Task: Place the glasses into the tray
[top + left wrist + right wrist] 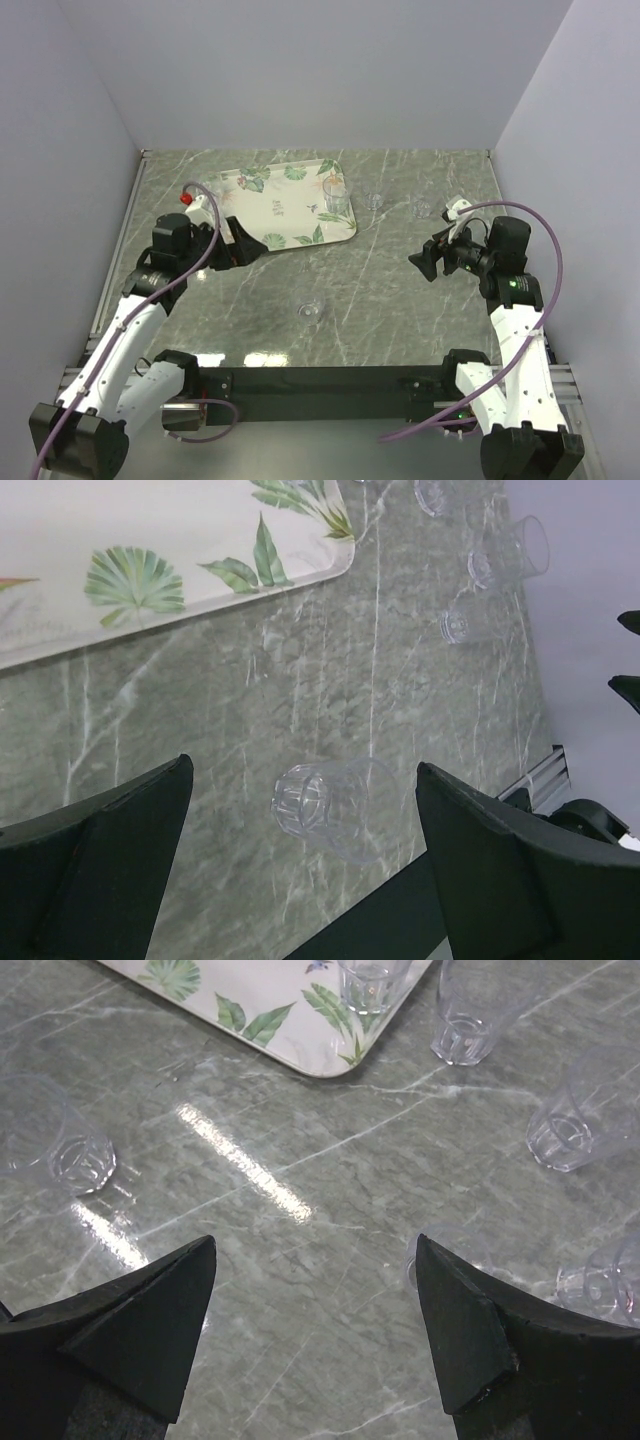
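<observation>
One lone tumbler [330,805] — upright, centred just ahead of the wide-open, empty left gripper [248,243], nearer it than the right gripper [315,1250], likewise spread open and holding nothing.

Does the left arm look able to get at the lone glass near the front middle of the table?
Probably yes. The left gripper is open, and the glass stands alone on bare table, framed between its fingers in the wrist view; the tray lies off to the side.
</observation>
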{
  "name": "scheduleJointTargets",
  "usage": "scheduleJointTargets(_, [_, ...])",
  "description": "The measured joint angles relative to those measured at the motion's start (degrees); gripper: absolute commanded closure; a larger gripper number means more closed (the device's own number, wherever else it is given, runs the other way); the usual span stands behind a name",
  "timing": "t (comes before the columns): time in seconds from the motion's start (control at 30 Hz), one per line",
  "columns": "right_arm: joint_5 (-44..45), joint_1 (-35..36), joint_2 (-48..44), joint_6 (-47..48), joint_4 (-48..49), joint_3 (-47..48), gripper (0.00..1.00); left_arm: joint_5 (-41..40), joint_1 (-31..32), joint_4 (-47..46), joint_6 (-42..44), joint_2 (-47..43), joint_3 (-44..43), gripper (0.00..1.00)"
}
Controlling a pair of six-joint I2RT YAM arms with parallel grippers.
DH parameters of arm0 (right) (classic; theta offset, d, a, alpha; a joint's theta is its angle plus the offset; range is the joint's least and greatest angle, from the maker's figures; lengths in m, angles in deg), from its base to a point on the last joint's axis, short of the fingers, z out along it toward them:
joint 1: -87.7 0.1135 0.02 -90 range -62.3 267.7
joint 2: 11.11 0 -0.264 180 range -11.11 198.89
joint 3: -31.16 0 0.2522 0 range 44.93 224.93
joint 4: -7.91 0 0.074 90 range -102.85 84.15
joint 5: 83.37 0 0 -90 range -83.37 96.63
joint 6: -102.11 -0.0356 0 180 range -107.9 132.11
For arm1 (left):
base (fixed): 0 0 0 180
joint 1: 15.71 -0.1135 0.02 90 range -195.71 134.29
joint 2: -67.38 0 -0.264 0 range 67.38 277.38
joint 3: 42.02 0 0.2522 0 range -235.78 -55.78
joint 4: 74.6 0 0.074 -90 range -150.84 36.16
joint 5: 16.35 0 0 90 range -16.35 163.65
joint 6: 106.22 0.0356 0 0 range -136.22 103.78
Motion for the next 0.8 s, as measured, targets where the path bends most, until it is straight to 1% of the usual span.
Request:
scheduleJointTargets(0.1, [-0.11,-0.09,0.09,0.0,-0.09,-0.2,0.13,-0.24,0.98,0.02,-0.98,0.83,0.42,0.01])
scheduleJointTargets(0.23, [-0.28,-0.09,0.11,0.02,-0.07,-0.2,0.13,-2.62,3.89,-0.44,-2.19,3.26,0.42,0.01])
scheduleJointTargets(0.3, [-0.28,-0.09,0.11,0.02,-0.07,-0.2,0.13,-4.28,5.79,-0.5,-2.62,5.22,0.39,0.0])
scheduleJointTargets(0.5, [-0.28,-0.13,0.11,0.02,-0.07,-0.22,0.13,-9.66,12.9,0.96,-3.52,12.07,-1.25,0.04])
scheduleJointTargets(0.6, [-0.28,-0.24,0.09,0.02,-0.07,-0.22,0.13,-11.54,17.14,2.12,-3.54,14.14,-2.38,0.09])
scheduleJointTargets(0.63, [-0.28,-0.33,0.09,0.02,-0.07,-0.22,0.13,-12.0,18.34,2.29,-3.56,14.43,-2.49,0.14])
scheduleJointTargets(0.8, [-0.31,-0.37,0.09,0.02,-0.09,-0.22,0.13,-13.66,22.53,4.26,-4.68,15.34,-2.51,0.22])
